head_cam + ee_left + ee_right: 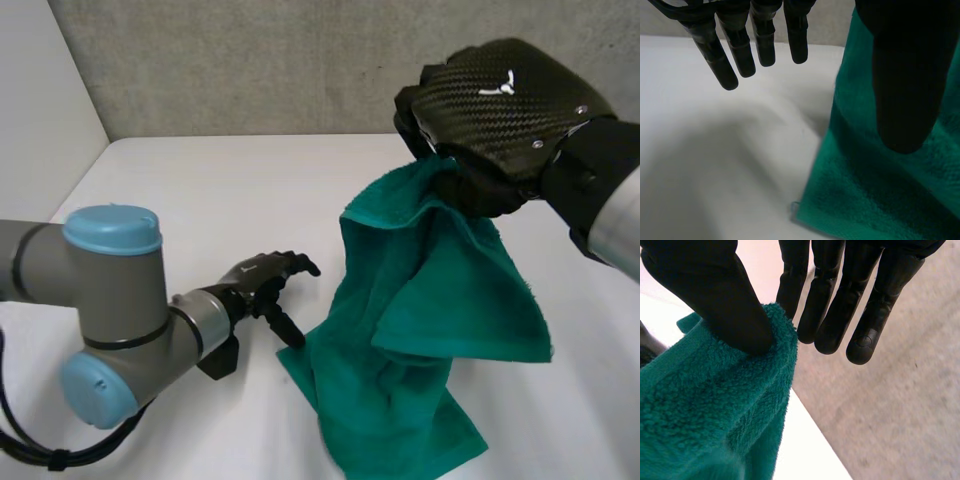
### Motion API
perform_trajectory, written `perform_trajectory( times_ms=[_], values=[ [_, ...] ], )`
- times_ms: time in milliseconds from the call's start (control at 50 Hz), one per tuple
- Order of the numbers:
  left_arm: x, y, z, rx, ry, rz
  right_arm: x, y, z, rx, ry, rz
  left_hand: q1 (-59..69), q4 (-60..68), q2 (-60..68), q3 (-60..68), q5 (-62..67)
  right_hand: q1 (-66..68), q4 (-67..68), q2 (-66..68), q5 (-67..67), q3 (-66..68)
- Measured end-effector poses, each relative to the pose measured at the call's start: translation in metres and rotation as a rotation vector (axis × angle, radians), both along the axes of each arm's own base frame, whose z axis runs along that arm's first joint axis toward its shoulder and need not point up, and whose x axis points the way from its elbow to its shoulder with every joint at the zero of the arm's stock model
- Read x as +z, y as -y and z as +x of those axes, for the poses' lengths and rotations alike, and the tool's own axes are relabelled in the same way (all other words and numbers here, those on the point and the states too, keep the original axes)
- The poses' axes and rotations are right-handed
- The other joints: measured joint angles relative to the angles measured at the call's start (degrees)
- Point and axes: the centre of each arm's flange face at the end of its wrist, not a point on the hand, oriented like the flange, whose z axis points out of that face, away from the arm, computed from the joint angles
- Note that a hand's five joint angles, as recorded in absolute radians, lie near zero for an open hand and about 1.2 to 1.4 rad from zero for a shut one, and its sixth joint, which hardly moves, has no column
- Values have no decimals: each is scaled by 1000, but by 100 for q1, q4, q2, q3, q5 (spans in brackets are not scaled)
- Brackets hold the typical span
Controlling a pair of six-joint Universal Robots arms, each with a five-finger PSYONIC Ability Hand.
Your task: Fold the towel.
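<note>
A: Progress on the fold?

B: Barely begun, I'd judge. Nearest, the left robot hand (255, 280) sits low with fingers loose, holding nothing, just beside the towel (420, 330), whose lower end rests bunched on the surface (220, 190).

A: And farther back?

B: The right robot hand (500, 110) pinches the towel's top between thumb and finger, holding it high. No neat fold shows; that's all left to do.

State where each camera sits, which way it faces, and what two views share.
Head view: between and behind the arms, looking down at the table; shows left arm, left hand, right hand holding up the towel.
Left wrist view: left wrist, facing table and towel edge; own straight fingers.
Right wrist view: right wrist, facing towel and wall; own thumb pinching towel.
All three share the towel.
</note>
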Motion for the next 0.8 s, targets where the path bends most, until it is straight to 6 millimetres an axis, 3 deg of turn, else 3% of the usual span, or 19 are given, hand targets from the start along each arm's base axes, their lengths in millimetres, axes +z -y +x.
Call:
perform_trajectory(
  times_ms=[60,140,200,220,240,340,440,460,500,580,600,640,660,700,760,780,800],
  values=[
    [-11,1,-14,-42,-26,35,14,-12,-3,60,5,-27,0,0,0,0,0,0,0,0,0,0],
    [-21,-2,-31,-92,-67,78,23,-12,-9,60,10,-45,153,257,255,204,303,0,0,0,0,0],
    [-28,-3,-46,-126,-103,111,26,1,-20,7,12,-53,3274,2979,3070,2899,2971,0,0,0,0,0],
    [-28,-3,-46,-126,-103,111,26,1,-20,7,12,-53,3274,2979,3070,2899,2971,0,0,0,0,0],
    [-29,-2,-51,-130,-114,117,27,10,-27,-31,10,-53,4597,4403,4433,4304,4397,0,0,0,0,0],
    [-19,8,-50,-75,-121,72,23,28,-40,-104,4,-42,4621,4932,4920,4847,4667,0,0,0,0,0],
    [30,45,-22,139,-128,-114,0,58,-49,-169,-23,44,4622,4932,4929,4858,4667,0,0,0,0,0],
    [30,45,-22,139,-128,-114,0,58,-49,-169,-23,44,4622,4932,4929,4858,4667,0,0,0,0,0],
    [60,61,-8,218,-143,-228,-14,74,-49,-184,-39,93,4622,4933,4931,4858,4667,0,0,0,0,0],
    [108,76,5,274,-174,-420,-27,98,-47,-206,-51,123,4622,4933,4937,4866,4667,0,3,0,1,0],
    [125,79,7,284,-184,-493,-28,113,-45,-225,-51,115,4622,4934,4939,4867,4667,0,3,0,0,0],
    [134,80,8,286,-190,-530,-27,120,-44,-238,-47,99,4622,4934,4939,4867,4667,0,5,1,0,0],
    [157,83,9,293,-209,-627,-25,127,-44,-254,-41,79,4622,4934,4941,4871,4667,0,21,8,1,6],
    [183,83,11,304,-232,-733,-1,158,-42,-341,20,-77,4622,4935,4945,4880,4667,0,28,22,0,16],
    [199,83,12,318,-249,-800,12,168,-41,-375,59,-157,4622,4942,4948,4881,4667,0,28,22,1,20],
    [232,80,17,374,-290,-940,44,182,-38,-430,163,-339,4622,4956,4949,4884,4667,0,28,22,0,20],
    [239,79,19,391,-299,-970,50,184,-38,-437,188,-379,4622,4956,4950,4884,4667,0,28,22,0,20]
  ],
)
